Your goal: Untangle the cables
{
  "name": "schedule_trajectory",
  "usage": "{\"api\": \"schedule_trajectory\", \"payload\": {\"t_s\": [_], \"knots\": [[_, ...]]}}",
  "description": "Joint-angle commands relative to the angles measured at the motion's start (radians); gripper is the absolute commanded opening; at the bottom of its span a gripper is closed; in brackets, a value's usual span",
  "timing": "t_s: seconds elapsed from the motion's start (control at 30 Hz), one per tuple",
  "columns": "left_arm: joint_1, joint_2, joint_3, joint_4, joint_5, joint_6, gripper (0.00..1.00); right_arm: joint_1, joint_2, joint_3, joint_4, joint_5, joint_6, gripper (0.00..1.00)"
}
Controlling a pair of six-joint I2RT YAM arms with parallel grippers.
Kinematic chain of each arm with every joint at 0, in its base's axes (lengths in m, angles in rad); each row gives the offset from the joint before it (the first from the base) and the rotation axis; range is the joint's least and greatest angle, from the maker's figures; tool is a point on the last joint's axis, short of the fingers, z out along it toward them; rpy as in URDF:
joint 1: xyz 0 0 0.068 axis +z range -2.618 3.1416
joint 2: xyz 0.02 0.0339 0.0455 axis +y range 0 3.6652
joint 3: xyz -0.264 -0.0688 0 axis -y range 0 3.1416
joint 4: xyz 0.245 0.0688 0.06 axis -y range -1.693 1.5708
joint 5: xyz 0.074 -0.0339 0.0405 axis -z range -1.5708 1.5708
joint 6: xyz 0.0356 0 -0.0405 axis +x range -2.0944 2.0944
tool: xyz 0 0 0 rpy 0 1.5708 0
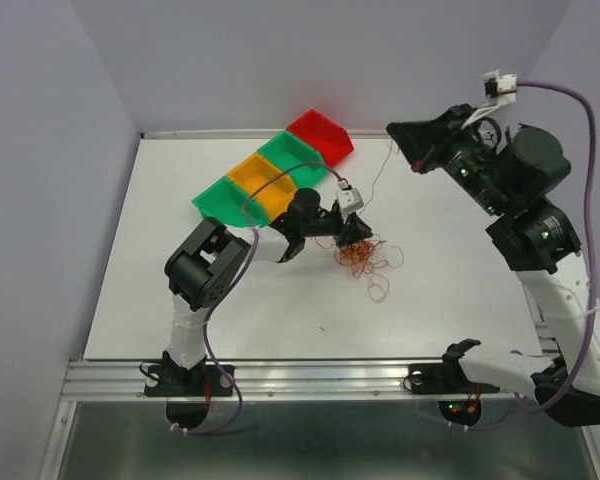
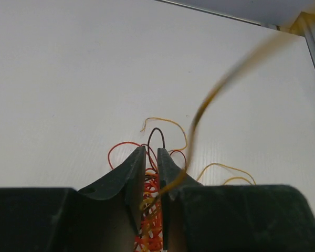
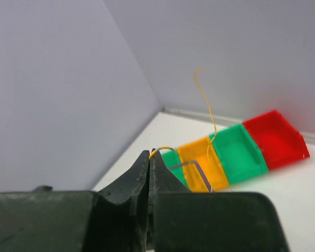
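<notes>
Over on the left side of the white table (image 1: 150, 300), the left arm is reaching in toward the middle. Just behind its elbow a row of bins (image 1: 265, 185) is sitting at an angle, going green, orange, green, red.

The left gripper (image 1: 354, 238) (image 2: 150, 153) is pointing sideways into the cables (image 1: 368, 262) (image 2: 151, 223), which are lying in one curly orange, red and yellowish heap about mid-table, a bit right of centre. On the left wrist cam its fingers are standing with only a narrow slot between them, and that slot is packed with orange and red strands. Honestly I can't tell if it's actually squeezing them or just sitting around them. A few loops are poking out past the tips onto the table, and one blurry dark-yellow strand is swinging up across that view toward the top right corner.

Further right, the right arm is holding itself high above the table's far right corner. The right gripper (image 1: 393, 130) (image 3: 149, 156) is clamped tight, with no gap showing, and it's pinching a single yellow wire (image 3: 208, 113) that is curling out of the tips and rising up in front of the bins.
</notes>
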Motion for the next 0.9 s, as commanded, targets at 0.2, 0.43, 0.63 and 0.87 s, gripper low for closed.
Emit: {"api": "schedule_trajectory", "payload": {"t_s": [0.2, 0.43, 0.63, 0.87], "knots": [[-0.004, -0.039, 0.017, -0.003, -0.020, 0.031, 0.25, 0.008, 0.054, 0.314, 0.040, 0.160, 0.014, 0.01], [-0.003, -0.016, 0.046, -0.031, 0.026, 0.020, 0.08, 0.008, 0.111, 0.440, 0.051, 0.201, -0.006, 0.00], [-0.004, -0.051, 0.005, 0.010, 0.013, 0.037, 0.07, 0.010, 0.194, 0.587, 0.054, 0.275, -0.026, 0.00], [-0.004, -0.024, 0.022, -0.006, 0.013, 0.029, 0.16, 0.010, 0.275, 0.782, 0.236, 0.339, -0.075, 0.01]]}}
